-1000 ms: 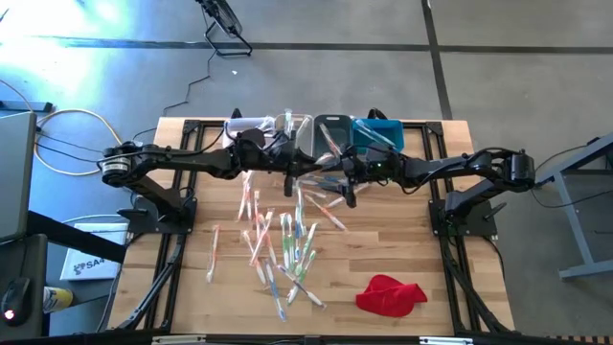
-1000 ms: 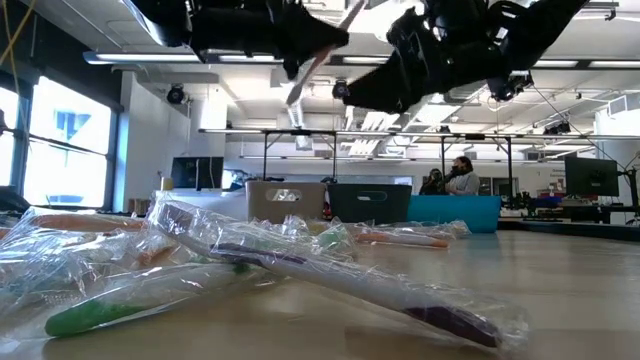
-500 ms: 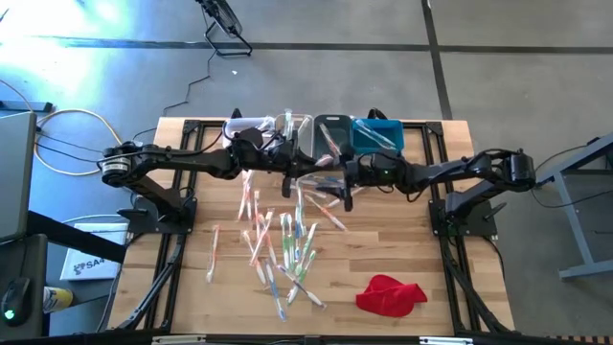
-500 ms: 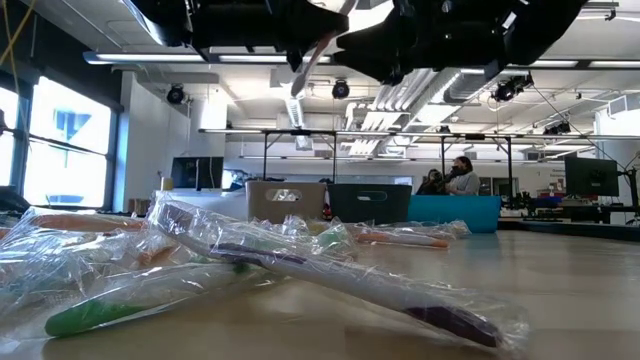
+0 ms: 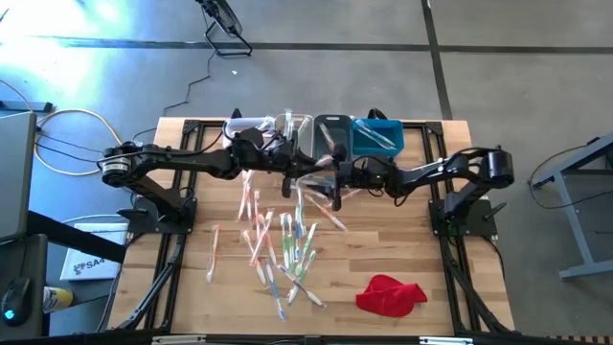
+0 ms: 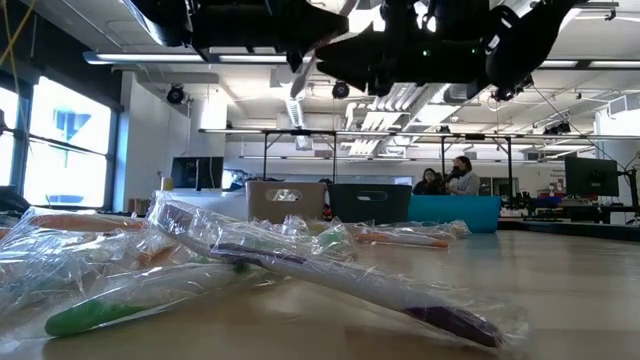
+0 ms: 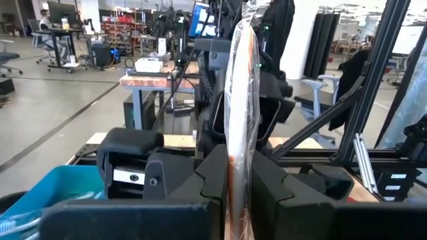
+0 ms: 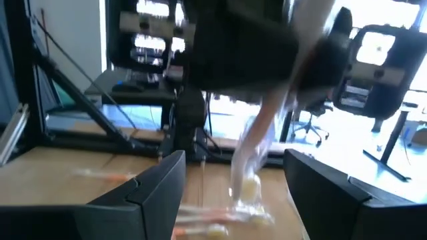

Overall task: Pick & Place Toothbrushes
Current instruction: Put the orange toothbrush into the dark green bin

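Wrapped toothbrush (image 7: 239,87) stood upright, pinched between left gripper (image 7: 235,175) fingers, raised above far middle of table (image 5: 402,259), near bins (image 5: 330,132) along far edge; probably lifted for handover or for drop into bin. Right gripper (image 5: 337,182) faced it just beside, jaws spread, holding nothing, seemingly lined up to take it. Remaining toothbrushes (image 5: 283,244) lay scattered over table middle. Red cloth (image 5: 390,293) sat near front right corner.

- Table (image 5: 402,259): pale wood planks, smooth, slight sheen.
- Toothbrushes (image 5: 287,251): plastic handles in clear, crinkly, glossy wrappers.
- Cloth (image 5: 390,294): red, soft, matt.
- Arms (image 5: 182,158): dark, matt.
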Motion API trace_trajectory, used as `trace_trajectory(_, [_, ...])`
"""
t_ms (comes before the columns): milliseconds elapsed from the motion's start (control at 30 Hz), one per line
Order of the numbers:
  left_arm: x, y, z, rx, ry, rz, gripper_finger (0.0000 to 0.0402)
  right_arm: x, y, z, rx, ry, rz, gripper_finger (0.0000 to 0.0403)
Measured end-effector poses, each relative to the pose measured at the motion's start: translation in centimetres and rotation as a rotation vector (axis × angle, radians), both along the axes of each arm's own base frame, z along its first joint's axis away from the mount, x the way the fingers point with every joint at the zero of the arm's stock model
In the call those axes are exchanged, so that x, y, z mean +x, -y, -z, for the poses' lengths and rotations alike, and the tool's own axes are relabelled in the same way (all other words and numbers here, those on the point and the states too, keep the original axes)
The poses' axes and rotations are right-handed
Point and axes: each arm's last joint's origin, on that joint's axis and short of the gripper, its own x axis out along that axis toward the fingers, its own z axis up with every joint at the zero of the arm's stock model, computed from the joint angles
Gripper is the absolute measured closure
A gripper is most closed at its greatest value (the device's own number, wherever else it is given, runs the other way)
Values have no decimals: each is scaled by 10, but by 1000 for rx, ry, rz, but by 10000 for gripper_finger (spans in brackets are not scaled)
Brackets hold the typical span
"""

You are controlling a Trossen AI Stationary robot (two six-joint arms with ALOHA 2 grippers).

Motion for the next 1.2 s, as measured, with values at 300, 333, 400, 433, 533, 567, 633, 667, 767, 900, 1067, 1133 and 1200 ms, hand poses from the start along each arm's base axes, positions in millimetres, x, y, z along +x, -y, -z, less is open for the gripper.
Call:
trace_trajectory(300, [0, 0, 2, -4, -18, -1, 375, 0, 0, -5, -3, 69, 0, 156])
trace_trajectory(333, [0, 0, 2, -4, -18, 0, 375, 0, 0, -5, -2, 69, 0, 156])
trace_trajectory(400, [0, 0, 2, -4, -18, -1, 375, 0, 0, -4, 1, 68, 0, 160])
trace_trajectory(433, [0, 0, 2, -4, -18, -1, 375, 0, 0, -4, 1, 68, 0, 164])
trace_trajectory(533, [0, 0, 2, -5, -18, -1, 375, 0, 0, -4, 0, 68, -7, 186])
trace_trajectory(567, [0, 0, 2, -4, -18, -1, 375, 0, 0, -4, 0, 68, -7, 196])
trace_trajectory(633, [0, 0, 2, -5, -18, -1, 375, 0, 0, -4, 0, 67, -7, 216])
trace_trajectory(667, [0, 0, 2, -5, -18, -1, 375, 0, 0, -4, 0, 67, -7, 226])
trace_trajectory(767, [0, 0, 2, -5, -18, -2, 375, 0, 0, -4, -1, 67, -12, 253])
trace_trajectory(900, [0, 0, 2, -5, -22, 1, 375, 0, -1, -4, -5, 66, -49, 281])
trace_trajectory(1067, [0, 0, 4, -10, -41, 2, 375, 0, -1, -4, -5, 63, -47, 306])
trace_trajectory(1133, [0, 0, 4, -11, -44, 2, 375, 0, -1, -4, -5, 63, -46, 313])
trace_trajectory(1200, [0, 0, 4, -11, -46, 2, 375, 0, -1, -4, -4, 63, -45, 322])
